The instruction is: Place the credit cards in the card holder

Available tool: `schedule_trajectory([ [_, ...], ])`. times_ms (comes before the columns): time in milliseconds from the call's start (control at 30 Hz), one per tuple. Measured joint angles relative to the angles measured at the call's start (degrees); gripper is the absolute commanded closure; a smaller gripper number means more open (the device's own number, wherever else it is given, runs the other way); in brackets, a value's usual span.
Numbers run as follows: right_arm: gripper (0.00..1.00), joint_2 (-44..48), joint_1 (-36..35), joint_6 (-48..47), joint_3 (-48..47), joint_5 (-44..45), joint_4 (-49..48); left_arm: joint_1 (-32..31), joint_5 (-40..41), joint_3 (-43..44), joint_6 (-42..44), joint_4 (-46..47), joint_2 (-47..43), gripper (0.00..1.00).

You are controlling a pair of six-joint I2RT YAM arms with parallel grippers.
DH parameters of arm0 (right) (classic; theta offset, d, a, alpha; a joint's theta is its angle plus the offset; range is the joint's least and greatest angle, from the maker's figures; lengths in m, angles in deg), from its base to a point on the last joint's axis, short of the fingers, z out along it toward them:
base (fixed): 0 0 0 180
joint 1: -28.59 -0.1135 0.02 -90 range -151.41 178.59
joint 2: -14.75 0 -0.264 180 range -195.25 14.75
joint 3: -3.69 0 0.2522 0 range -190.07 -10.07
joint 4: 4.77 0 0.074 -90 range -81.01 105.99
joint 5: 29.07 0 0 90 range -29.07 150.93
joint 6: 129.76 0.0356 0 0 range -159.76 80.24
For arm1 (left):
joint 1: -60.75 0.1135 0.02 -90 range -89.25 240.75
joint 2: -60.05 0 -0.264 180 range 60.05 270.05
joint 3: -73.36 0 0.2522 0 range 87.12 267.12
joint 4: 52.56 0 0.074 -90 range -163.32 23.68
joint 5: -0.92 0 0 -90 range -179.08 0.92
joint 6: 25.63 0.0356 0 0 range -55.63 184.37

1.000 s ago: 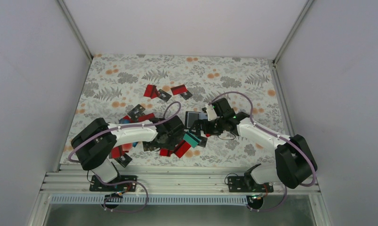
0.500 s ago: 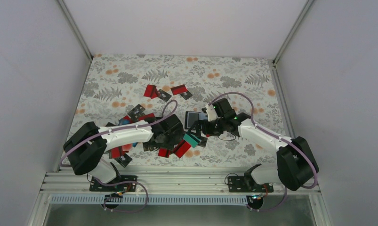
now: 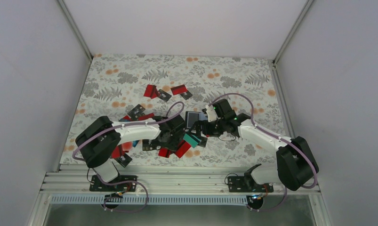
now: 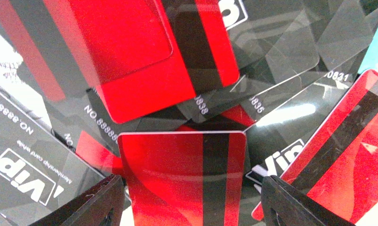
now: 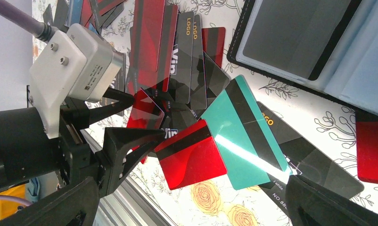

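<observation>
Credit cards lie in a heap, red (image 3: 181, 149), teal (image 3: 191, 139) and black ones. The card holder (image 3: 194, 117) lies open just beyond the heap, with its black rim and grey pockets (image 5: 309, 42) facing up. My left gripper (image 3: 170, 136) is low over the heap and open. Its fingers (image 4: 90, 207) stand on either side of a red card with a black stripe (image 4: 182, 174) that lies flat on the pile. My right gripper (image 3: 202, 128) is open wide and holds nothing. It hangs over a red card (image 5: 191, 153) and a teal card (image 5: 245, 134).
More cards lie apart at the far middle of the flowered cloth (image 3: 154, 92) and near the left arm's base (image 3: 123, 160). The metal rail of the table's near edge (image 5: 130, 197) runs just in front of the heap. White walls stand on three sides.
The left gripper's jaws have spread wider over the card heap, and the left arm's elbow has shifted. The right arm has hardly moved.
</observation>
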State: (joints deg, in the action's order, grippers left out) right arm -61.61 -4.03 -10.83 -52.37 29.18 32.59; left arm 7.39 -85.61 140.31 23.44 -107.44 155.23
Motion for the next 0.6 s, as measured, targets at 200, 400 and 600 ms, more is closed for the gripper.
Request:
schedule_trajectory([
  [200,0.00,0.0,0.0,0.0,0.2,0.0,0.0,0.2,0.6,-0.6,-0.1,0.4,-0.1,0.40],
  [400,0.00,0.0,0.0,0.0,0.2,0.0,0.0,0.2,1.5,-2.5,-0.2,1.9,-0.9,0.49],
  [600,0.00,0.0,0.0,0.0,0.2,0.0,0.0,0.2,1.6,-3.2,-0.2,2.9,-1.9,0.49],
])
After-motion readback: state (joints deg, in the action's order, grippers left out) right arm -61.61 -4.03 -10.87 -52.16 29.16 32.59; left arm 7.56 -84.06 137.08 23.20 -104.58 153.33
